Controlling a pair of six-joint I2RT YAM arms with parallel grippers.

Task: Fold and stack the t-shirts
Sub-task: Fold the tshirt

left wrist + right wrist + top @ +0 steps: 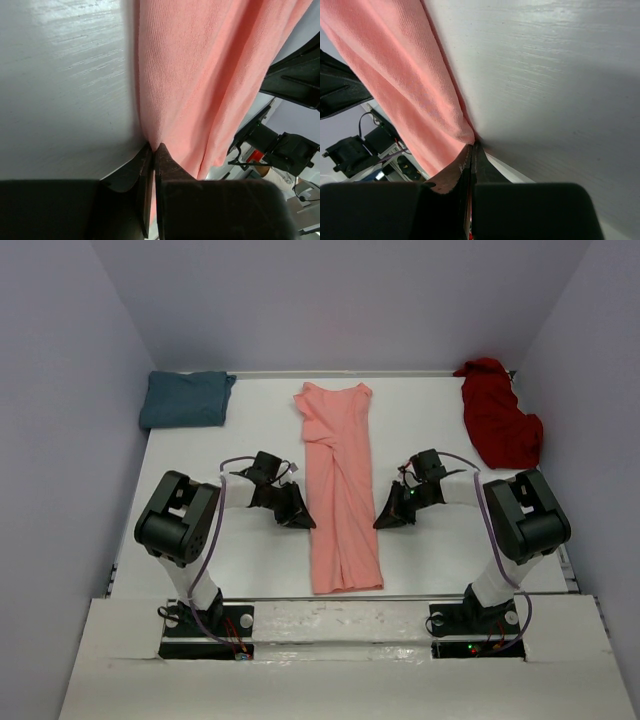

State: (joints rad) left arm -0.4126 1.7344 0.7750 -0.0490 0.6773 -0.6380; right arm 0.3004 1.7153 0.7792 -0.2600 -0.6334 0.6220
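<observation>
Mid bench (260,562): pink shirt (340,490) in narrow strip, long axis running away from arm bases. Pinched shut on its left edge, left tool (300,519); on its right edge, right tool (386,519). Both sit mid-length, equally near. Far corners: teal shirt (185,400), red shirt (498,425).

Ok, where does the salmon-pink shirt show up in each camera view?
Top external: the salmon-pink shirt lies as a long strip down the middle of the white table.
Left wrist: it fills the upper right, its edge pinched by the left gripper.
Right wrist: it fills the upper left, its edge pinched by the right gripper.
Shared landmark: the white table, visible beside the shirt in every view.
</observation>
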